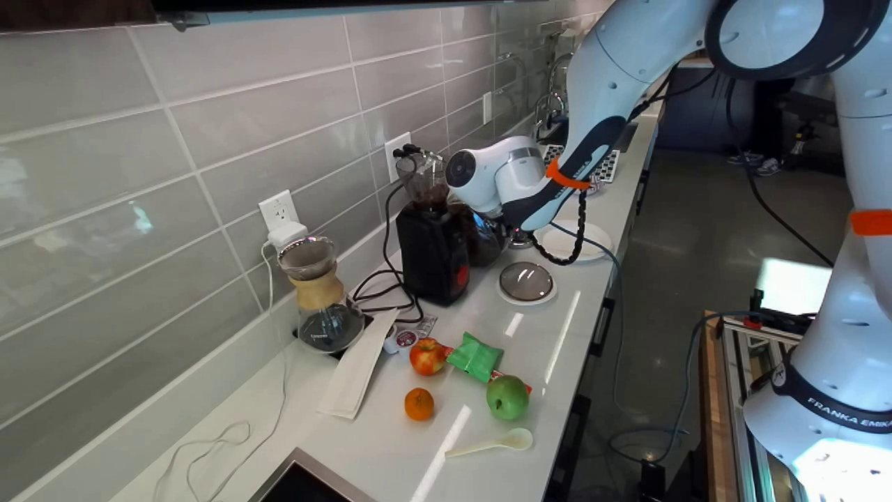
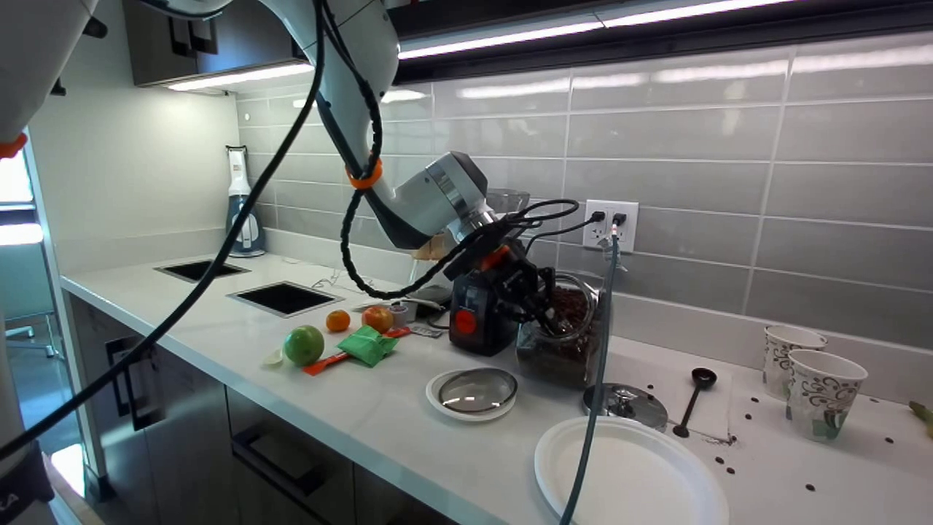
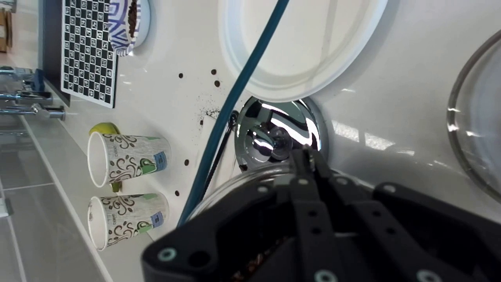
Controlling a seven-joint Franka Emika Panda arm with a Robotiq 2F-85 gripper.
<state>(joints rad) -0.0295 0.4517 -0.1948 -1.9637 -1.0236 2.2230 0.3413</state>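
Currently, a black two-fingered gripper (image 3: 310,158) sits right at the mouth of a bulky clear-glass jar of dark brown coffee beans (image 2: 557,361), which stands on the glossy white counter (image 2: 393,408) just beside a black coffee grinder with a red button (image 2: 475,339). The pincer is closed, its fingertips side by side, though I cannot tell whether the jar's rim is pinched between them. The jar is see-through, its round opening set at a slant and edged by a bright rim, the beans showing dark through the walls. Close beside the jar lies a shiny domed chrome lid with a knob (image 3: 280,135); farther from the jar lies a round white plate (image 2: 641,474). Only the wrist view shows the brown, grainy contents of a blue-and-white patterned bowl (image 3: 117,23), well apart from the jar. Both exterior views show what the wrist view leaves out: a smooth green apple (image 2: 303,345), a small orange fruit (image 1: 419,404) and a crinkled green packet (image 2: 369,346), past the grinder from the jar. In an exterior view, an hourglass-shaped glass coffee maker with a tan collar (image 1: 320,293) stands plainly visible beyond the grinder, while the white arm (image 1: 603,77) and the grinder partly hide the jar; the wrist view shows two white paper cups with brown scrolls (image 3: 133,154) on the jar's side away from the grinder.
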